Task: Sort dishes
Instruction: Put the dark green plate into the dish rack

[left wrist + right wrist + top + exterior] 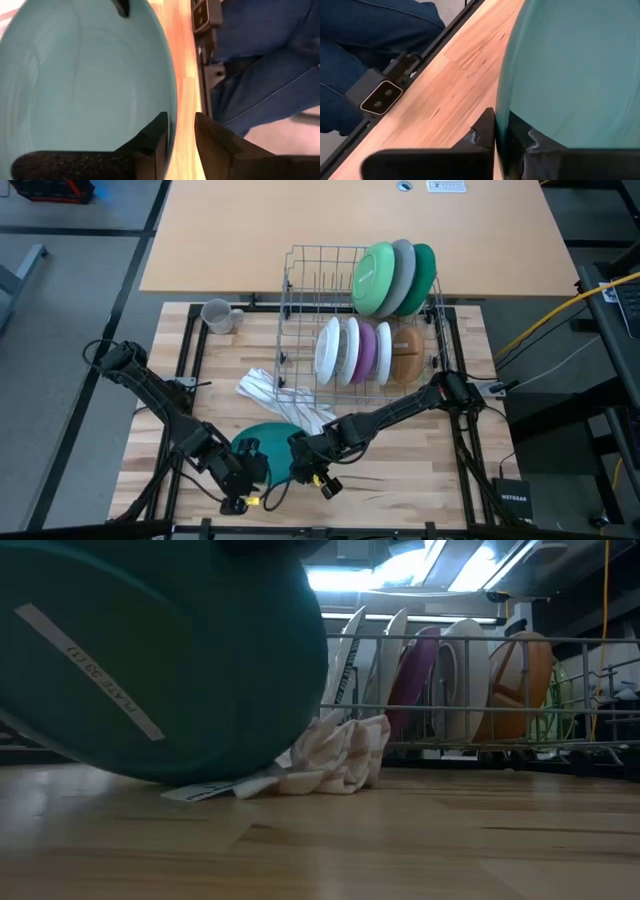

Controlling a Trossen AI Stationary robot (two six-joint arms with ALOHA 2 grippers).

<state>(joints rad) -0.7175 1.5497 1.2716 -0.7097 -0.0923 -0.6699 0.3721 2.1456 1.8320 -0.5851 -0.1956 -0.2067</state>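
Observation:
The teal plate (pixel 265 442) stands tilted near the table's near edge, between my two grippers. The low view shows its underside (pixel 180 650), with its lower edge just above or on the wood. My right gripper (pixel 300 458) is shut on the plate's right rim. My left gripper (pixel 247 460) is open astride the left rim (pixel 172 125). One finger (pixel 150 145) lies over the inner face. The other (pixel 215 145) is outside, with a strip of table showing between; whether either touches, I cannot tell. Green, grey, white and purple plates and a brown bowl stand in the wire rack (pixel 300 290). My right gripper pinches the teal plate's rim (pixel 506 125) between its two fingers, one finger (pixel 487 135) on the side toward the table, the other against the opposite face. The fingers point steeply down, coming from the table's right. The plate stands tilted, its underside toward the near edge.
A grey mug (pixel 218 315) stands at the far left of the wooden top. A white striped cloth (pixel 280 395) lies crumpled between the plate and the rack, and also shows in the low view (pixel 335 755). A person in blue trousers (pixel 260 60) stands at the near edge.

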